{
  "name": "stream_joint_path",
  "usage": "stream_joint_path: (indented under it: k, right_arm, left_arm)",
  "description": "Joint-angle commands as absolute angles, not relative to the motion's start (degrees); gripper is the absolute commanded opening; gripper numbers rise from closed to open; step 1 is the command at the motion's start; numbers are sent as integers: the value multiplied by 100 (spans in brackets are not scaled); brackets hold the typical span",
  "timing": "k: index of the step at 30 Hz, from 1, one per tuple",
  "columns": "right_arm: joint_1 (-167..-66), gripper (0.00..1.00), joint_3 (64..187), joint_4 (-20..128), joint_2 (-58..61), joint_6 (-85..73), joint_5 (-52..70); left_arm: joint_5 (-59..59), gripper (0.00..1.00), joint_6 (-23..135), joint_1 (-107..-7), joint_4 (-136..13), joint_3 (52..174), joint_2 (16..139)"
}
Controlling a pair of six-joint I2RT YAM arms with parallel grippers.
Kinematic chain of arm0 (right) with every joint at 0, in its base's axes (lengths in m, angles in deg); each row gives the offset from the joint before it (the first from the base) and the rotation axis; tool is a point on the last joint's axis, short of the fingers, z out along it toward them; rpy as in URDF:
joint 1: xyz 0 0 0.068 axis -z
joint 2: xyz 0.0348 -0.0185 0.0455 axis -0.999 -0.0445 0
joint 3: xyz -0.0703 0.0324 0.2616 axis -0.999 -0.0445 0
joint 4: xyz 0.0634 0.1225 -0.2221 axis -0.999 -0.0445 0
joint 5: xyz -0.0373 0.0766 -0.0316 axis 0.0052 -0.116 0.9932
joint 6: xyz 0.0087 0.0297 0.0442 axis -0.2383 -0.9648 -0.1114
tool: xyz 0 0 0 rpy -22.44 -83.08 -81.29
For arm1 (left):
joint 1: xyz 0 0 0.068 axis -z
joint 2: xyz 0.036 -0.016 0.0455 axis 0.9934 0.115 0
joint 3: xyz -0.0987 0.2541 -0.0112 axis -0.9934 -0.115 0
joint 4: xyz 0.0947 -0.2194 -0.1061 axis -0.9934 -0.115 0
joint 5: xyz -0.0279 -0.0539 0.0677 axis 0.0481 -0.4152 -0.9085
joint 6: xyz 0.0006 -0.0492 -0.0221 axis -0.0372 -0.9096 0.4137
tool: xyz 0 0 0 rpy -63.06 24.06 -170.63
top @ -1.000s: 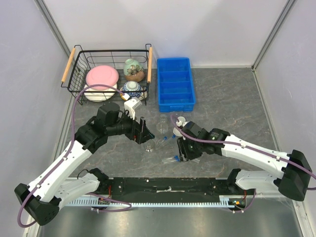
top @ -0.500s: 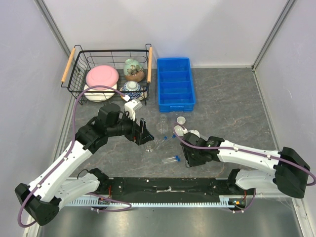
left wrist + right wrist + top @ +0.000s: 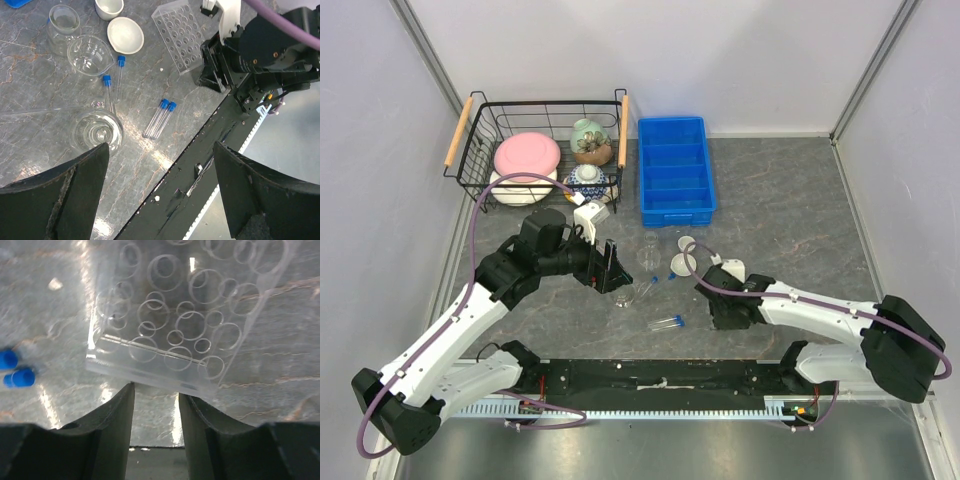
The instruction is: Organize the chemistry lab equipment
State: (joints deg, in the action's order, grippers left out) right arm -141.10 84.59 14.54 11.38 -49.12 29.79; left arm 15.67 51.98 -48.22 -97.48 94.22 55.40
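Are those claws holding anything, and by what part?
Nothing is held. The left gripper is open and empty; the right gripper is open, the clear rack just ahead.

A black wire basket holds a pink dish atop a white bowl at its left and two patterned pots at its right. Just right of the basket sits a blue divided tray.

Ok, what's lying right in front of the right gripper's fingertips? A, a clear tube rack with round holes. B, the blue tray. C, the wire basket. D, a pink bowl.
A: the right wrist view shows the clear tube rack, with its rows of round holes, lying on the table just beyond the right gripper.
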Motion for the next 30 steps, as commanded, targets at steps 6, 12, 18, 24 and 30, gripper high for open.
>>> stream_joint_path:
  k: [6,12,18,24,30]
  right_arm:
    - [-13220,49,8529,1286,1161,-5134,3855]
    - [-12596,51,8757,1295,1012,-5021,4259]
    - [-11964,51,8995,1462,678,-4608,4374]
    - [-11234,51,9030,1778,502,-4362,4400]
    - [-10645,52,9153,2050,212,-4133,4409]
  left_arm:
    - [1498,91,5350,-4797,-9690,9413,5525]
    - [1471,91,5350,-4797,-9708,9422,5534]
    - [1454,91,5358,-4797,-9717,9396,5507]
    - [1419,91,5367,-4797,-9717,9334,5446]
    - [1436,91,5350,-4789,-9708,9326,5437]
